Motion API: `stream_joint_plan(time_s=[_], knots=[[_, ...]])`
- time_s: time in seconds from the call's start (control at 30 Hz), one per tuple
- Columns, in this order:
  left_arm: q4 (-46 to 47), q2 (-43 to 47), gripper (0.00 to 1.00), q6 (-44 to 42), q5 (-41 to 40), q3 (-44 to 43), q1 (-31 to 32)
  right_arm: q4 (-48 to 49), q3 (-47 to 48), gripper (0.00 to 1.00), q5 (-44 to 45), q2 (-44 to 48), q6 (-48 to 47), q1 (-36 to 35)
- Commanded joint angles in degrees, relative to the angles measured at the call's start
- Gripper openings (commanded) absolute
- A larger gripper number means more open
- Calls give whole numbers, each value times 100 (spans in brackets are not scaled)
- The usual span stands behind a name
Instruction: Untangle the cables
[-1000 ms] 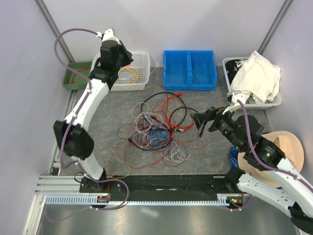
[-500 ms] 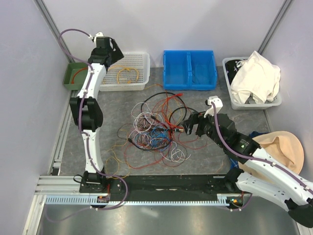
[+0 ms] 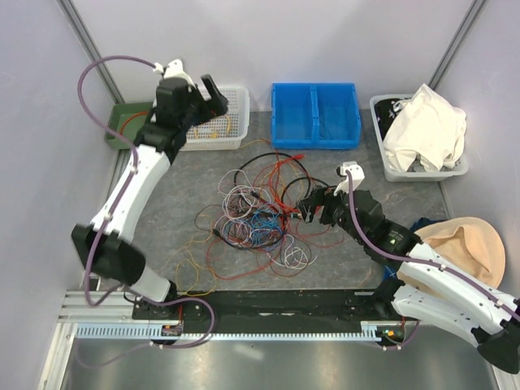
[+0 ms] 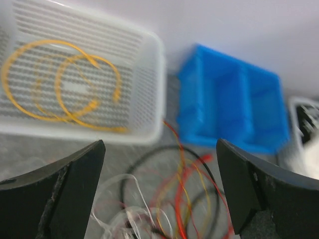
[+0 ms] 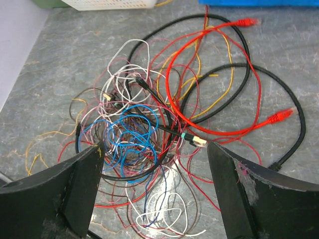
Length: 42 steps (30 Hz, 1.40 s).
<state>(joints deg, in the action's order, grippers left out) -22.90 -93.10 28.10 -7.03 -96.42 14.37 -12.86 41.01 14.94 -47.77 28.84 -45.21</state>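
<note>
Cables [image 3: 260, 215] lay in one loose tangle in the middle of the top view, on the grey table [image 3: 162, 187]. In the right wrist view the tangle filled most of the frame: thin blue wires [image 5: 129, 134] at the lower left, white wires [image 5: 124, 69] above them, a thick red cable [image 5: 279, 117] with red plugs looping at the right, and a black cable [image 5: 199, 16] curving around it. All of them crossed each other, and I could not tell which wire lay over which.

At the upper left of the top view, the left gripper [image 3: 218, 96] was raised above the near edge of a white basket [image 3: 237, 101]. Its fingers [image 4: 65, 189] were spread wide apart and nothing was between them. A yellow cable [image 4: 92, 103] lay coiled inside this basket, apart from the tangle. The left wrist view was blurred, so finer details could not be read there.

Slightly right of the centre, the right gripper [image 3: 309, 210] was well above the table at the right edge of the tangle and pointed toward it. Its two fingers were also spread wide, with the wires under the gap but none of them grasped.

A blue bin [image 3: 315, 140] with two compartments stood at the upper centre, next to the white basket. A green tray [image 3: 116, 130] stood at the far upper left. A white cloth [image 3: 422, 126] was heaped in a grey basket [image 3: 380, 106] at the upper right, and a tan hat [image 3: 471, 244] lay at the right edge.
</note>
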Motion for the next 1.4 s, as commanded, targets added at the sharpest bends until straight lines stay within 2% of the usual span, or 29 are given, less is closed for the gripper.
stream_joint_plan(time_s=[0.0,0.07,0.1,0.17,0.3,0.43,0.67,0.77,0.8,0.83,0.87,0.9,1.0,1.13,1.2,1.33,1.37], knots=[[531,1474,100,29,561,1691,759,547,-304,93,193,-127,114,-5],[514,1916,100,12,361,2248,1275,767,-427,95,386,-250,78,-5],[532,2327,100,12,229,2825,1435,803,-410,95,396,-442,78,-5],[514,2690,100,204,149,3364,1734,794,-297,96,221,-680,87,4],[497,3744,100,565,70,4681,1938,1145,-217,95,-218,-1513,236,-5],[313,4816,100,697,44,5247,1947,2059,-199,92,-588,-2288,412,-14],[-109,5538,100,811,272,5572,1955,2533,538,82,-509,-3896,192,-14],[-197,5715,100,794,228,5713,1955,2666,906,73,-536,-4433,52,-5],[-233,5794,100,785,211,5722,1955,2605,995,56,-510,-4634,17,-5],[-250,5820,100,768,193,5722,1955,2570,1066,45,-483,-4688,16,-5],[-277,5856,100,750,158,5714,1955,2552,1136,35,-440,-4715,25,-5],[-320,5908,100,706,106,5705,1955,2482,1146,20,-422,-4672,25,-5],[-330,5961,100,680,-88,5661,1955,2263,1137,4,-387,-4128,-10,-40],[-59,5935,100,741,-238,5617,1947,1701,1364,0,-237,-2925,-255,-321],[144,5944,99,671,-89,5617,1947,1001,1899,0,-246,-2388,-344,-470],[1504,6189,100,504,517,6108,1947,-127,3268,0,-483,-2009,-432,-506],[2212,6277,100,539,683,6396,1955,-320,3455,0,-492,-1956,-441,-506]])
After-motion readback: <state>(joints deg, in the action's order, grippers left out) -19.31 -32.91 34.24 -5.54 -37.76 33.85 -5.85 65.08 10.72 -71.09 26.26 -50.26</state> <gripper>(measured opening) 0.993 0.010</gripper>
